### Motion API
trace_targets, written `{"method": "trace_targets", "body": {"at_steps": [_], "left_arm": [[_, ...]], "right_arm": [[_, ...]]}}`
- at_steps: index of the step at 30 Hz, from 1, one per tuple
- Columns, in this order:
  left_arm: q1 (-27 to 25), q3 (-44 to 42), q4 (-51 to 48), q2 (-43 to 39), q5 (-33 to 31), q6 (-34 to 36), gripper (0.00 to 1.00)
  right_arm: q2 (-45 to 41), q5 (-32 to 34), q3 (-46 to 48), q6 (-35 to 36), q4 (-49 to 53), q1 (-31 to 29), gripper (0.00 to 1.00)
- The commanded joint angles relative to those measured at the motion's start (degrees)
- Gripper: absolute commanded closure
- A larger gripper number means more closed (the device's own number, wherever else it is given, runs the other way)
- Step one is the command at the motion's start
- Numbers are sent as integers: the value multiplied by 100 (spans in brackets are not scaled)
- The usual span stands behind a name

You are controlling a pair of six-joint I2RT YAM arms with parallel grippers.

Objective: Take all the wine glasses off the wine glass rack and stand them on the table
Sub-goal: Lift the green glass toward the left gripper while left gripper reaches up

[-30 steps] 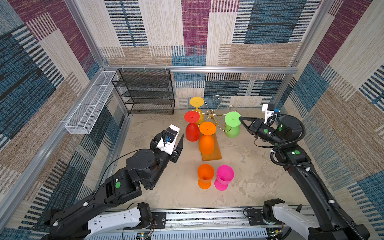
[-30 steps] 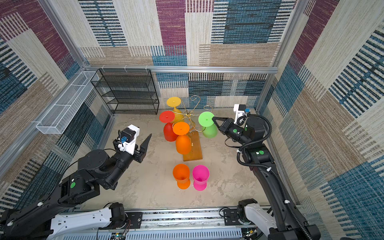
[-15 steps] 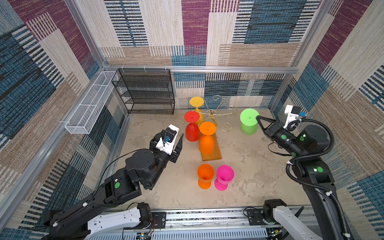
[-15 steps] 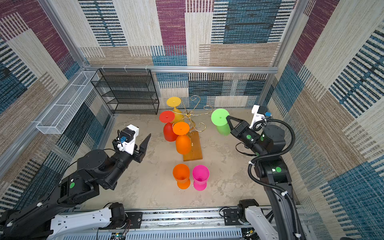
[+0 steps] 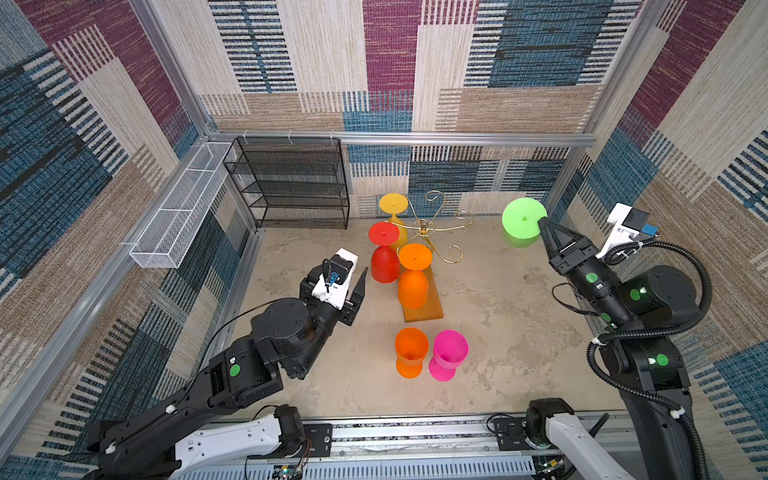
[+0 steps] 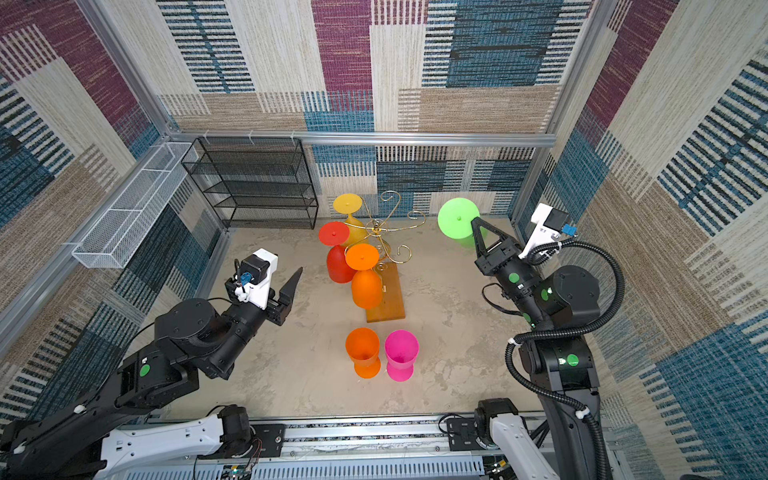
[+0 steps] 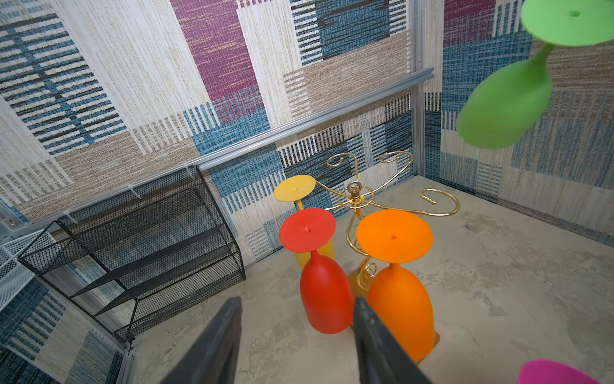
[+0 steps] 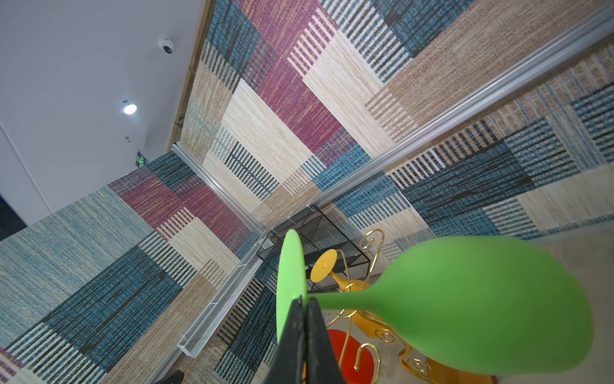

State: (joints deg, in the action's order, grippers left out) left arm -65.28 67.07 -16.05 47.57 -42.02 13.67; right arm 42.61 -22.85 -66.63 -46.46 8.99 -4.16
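At far right, my right claw [image 5: 543, 224] is clamped on the green wine glass [image 5: 519, 216] at the rim of its foot, upside down, well right of the wine glass rack [image 5: 432, 232]. My left claw [image 7: 297, 306] stands apart, left of the rack.

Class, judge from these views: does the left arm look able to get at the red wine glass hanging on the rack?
Probably yes. The left gripper is open and points at the red wine glass, with nothing between them; the orange glass hanging close beside it may crowd one finger.
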Motion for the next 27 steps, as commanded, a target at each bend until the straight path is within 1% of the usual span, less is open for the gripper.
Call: {"method": "trace_targets", "body": {"at_steps": [1, 6, 8, 10, 13, 16, 19, 21, 24, 27], "left_arm": [[8, -1, 143, 40, 101, -97, 44], [79, 38, 175, 157, 404, -176, 44], [169, 88, 169, 215, 657, -251, 44], [339, 137, 155, 264, 1042, -367, 43], [785, 182, 155, 336, 1864, -662, 43], [1363, 191, 244, 445, 2847, -1007, 43], [1900, 201, 420, 618, 4000, -1354, 42], [2287, 190, 665, 786, 4854, -1604, 41], [2754, 128, 1148, 1008, 5942, -2008, 40], [3126, -129, 1933, 1083, 6826, -2395, 38]], "right_arm": [[19, -571, 138, -103, -1436, 0, 100], [162, -1091, 239, -338, -2513, -5, 100], [232, -1289, 296, -494, -2938, -5, 100], [294, -1451, 387, -698, -3364, -5, 100], [431, -1775, 564, -1135, -4222, -5, 100], [649, -2056, 730, -1706, -5058, -16, 100], [912, -2201, 941, -2260, -5829, -127, 100], [1110, -2229, 1102, -2568, -6327, -320, 100], [1384, -2229, 1196, -2745, -6837, -743, 100], [1665, -2232, 1218, -3039, -7331, -1010, 100]]}}
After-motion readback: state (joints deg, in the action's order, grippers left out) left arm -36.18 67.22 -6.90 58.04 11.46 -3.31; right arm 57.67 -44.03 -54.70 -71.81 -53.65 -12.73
